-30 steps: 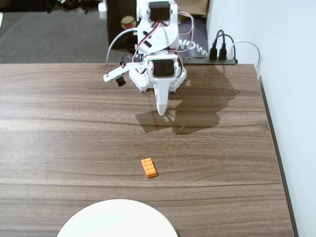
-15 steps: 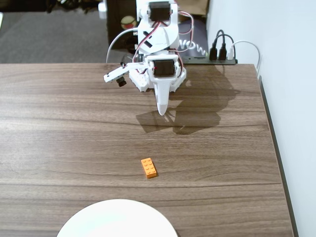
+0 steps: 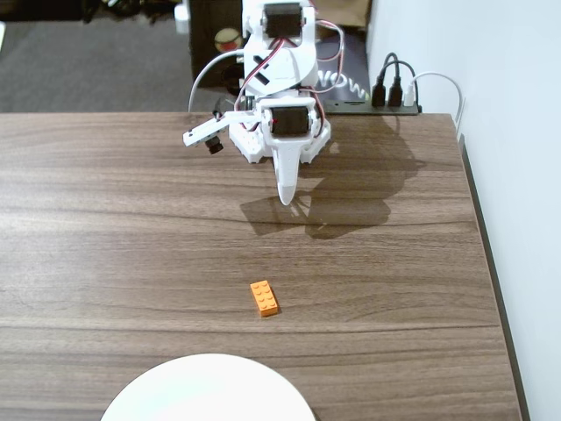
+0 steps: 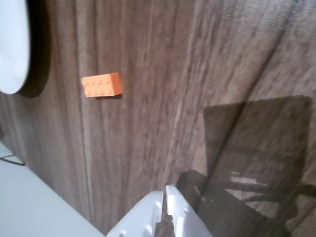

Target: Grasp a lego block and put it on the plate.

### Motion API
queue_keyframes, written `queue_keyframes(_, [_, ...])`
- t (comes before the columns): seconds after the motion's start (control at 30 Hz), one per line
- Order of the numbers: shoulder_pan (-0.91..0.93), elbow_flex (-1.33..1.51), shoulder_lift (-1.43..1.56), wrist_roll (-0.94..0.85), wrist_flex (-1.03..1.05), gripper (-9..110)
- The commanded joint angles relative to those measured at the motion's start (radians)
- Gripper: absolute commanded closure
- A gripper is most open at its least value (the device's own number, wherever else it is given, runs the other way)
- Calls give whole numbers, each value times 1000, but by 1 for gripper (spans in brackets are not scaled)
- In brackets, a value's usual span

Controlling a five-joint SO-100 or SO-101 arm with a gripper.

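One lego block (image 3: 264, 297) and one plate (image 3: 208, 389) lie on the bench (image 3: 105, 219), both well apart from the jaws, which are closed together and hold nothing.

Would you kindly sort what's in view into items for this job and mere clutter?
Job:
- small orange studded plastic brick
- large white round plate
- white gripper, jaws closed

Clutter:
- black power strip with plugs
- white cable

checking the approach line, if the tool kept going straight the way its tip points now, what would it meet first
Probably bare table. The tool looks shut and points down. In the wrist view the lego block lies well ahead and off to the left, the plate beyond; depth is unclear.
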Motion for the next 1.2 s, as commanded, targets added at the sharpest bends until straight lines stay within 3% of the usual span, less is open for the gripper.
queue_keyframes(0.0, [12,-12,-31,-3,-28,101])
queue_keyframes(0.57, [141,-178,-247,-126,-147,101])
queue_keyframes(0.97, [273,-322,-449,-403,-183,101])
queue_keyframes(1.17, [321,-328,-535,-721,-198,101])
